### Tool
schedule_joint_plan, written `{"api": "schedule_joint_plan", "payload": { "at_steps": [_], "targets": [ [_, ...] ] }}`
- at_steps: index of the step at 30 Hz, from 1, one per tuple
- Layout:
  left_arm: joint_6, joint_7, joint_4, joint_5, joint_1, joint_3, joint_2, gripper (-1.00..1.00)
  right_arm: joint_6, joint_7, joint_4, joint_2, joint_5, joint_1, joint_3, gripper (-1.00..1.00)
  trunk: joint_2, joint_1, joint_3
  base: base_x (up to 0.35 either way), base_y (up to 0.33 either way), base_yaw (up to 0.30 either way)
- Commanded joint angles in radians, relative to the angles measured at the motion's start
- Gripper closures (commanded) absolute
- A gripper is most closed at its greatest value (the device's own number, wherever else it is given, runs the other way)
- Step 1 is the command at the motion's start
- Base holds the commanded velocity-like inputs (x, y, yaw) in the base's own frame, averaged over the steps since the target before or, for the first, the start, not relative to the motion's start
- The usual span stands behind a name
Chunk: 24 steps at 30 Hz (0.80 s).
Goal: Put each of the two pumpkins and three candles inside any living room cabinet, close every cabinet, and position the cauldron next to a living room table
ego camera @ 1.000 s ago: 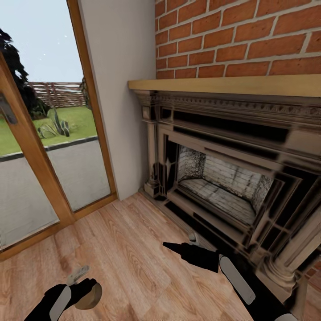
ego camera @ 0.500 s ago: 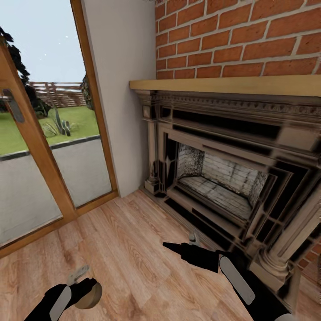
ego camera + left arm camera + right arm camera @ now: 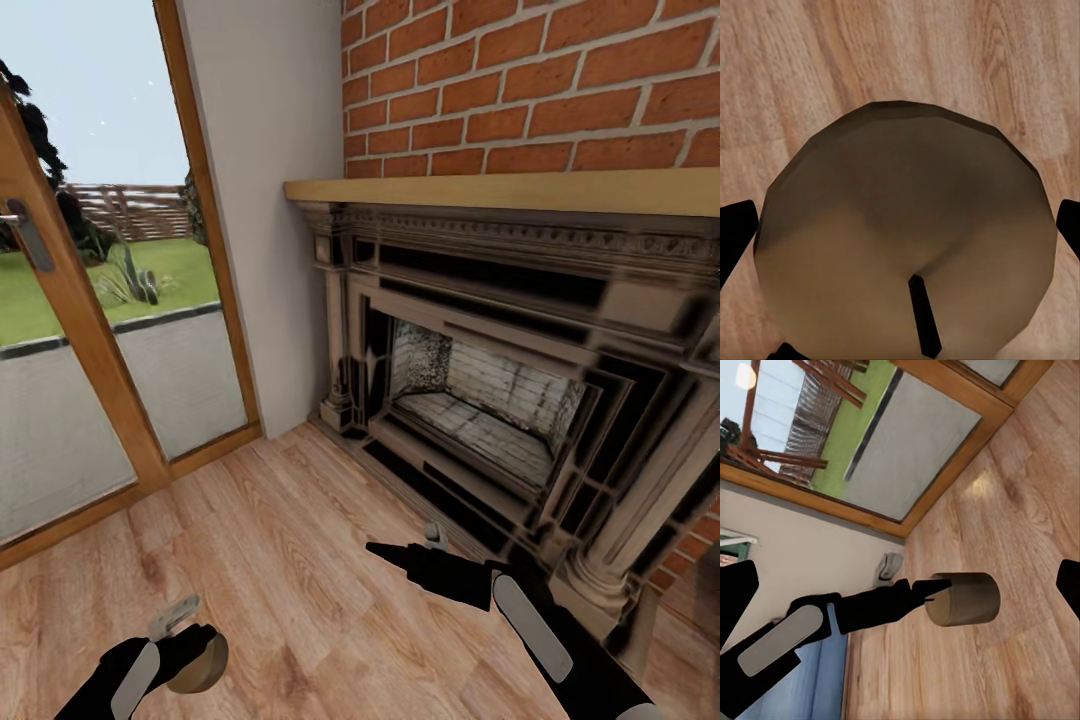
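My left gripper is shut on a short tan candle, low over the wood floor at the head view's lower left. In the left wrist view the candle shows its round top and black wick, with a black fingertip at either side. The right wrist view looks across at the same candle on the end of the left arm. My right gripper hangs open in front of the fireplace, its fingertips wide apart with nothing between them. The pumpkins, cabinet, cauldron and table are out of view.
A dark carved fireplace with a pale wood mantel stands under a red brick wall at the right. A wood-framed glass door onto a garden is at the left. Wood floor lies between them.
The whole view has shifted a little, so the camera has moved: the fireplace now sits slightly further left. Both arms keep the same pose, and the candle stays held.
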Motion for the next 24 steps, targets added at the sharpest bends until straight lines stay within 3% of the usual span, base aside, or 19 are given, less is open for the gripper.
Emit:
{"api": "schedule_joint_plan", "payload": {
  "at_steps": [1,6,9,17,24],
  "targets": [
    [0.006,0.007,-0.002,0.011,0.0,0.001,0.0,1.0,0.004,-0.001,0.0,-0.001,-0.006,-0.001,0.001,-1.0,-0.001,0.0,-0.001,-0.011,-0.02,0.0],
    [0.006,0.007,-0.002,0.011,0.0,0.0,0.0,1.0,0.001,-0.001,0.0,-0.001,-0.006,-0.001,0.004,-1.0,-0.001,0.0,-0.001,-0.002,-0.003,0.0],
    [0.006,0.007,-0.002,0.011,0.0,0.0,0.0,1.0,-0.038,-0.001,0.0,-0.001,-0.006,-0.001,0.005,-1.0,-0.001,0.0,-0.001,-0.036,0.0,0.0],
    [0.006,0.007,-0.002,0.01,0.0,0.0,-0.002,1.0,-0.077,-0.002,0.001,-0.001,-0.006,-0.001,0.011,-1.0,-0.001,0.0,-0.001,-0.216,-0.064,-0.001],
    [0.006,0.007,-0.002,0.009,0.0,0.0,-0.002,1.0,-0.083,-0.001,0.003,-0.001,-0.006,-0.001,0.011,-1.0,-0.001,0.0,0.004,-0.112,-0.049,-0.179]
  ]
}}
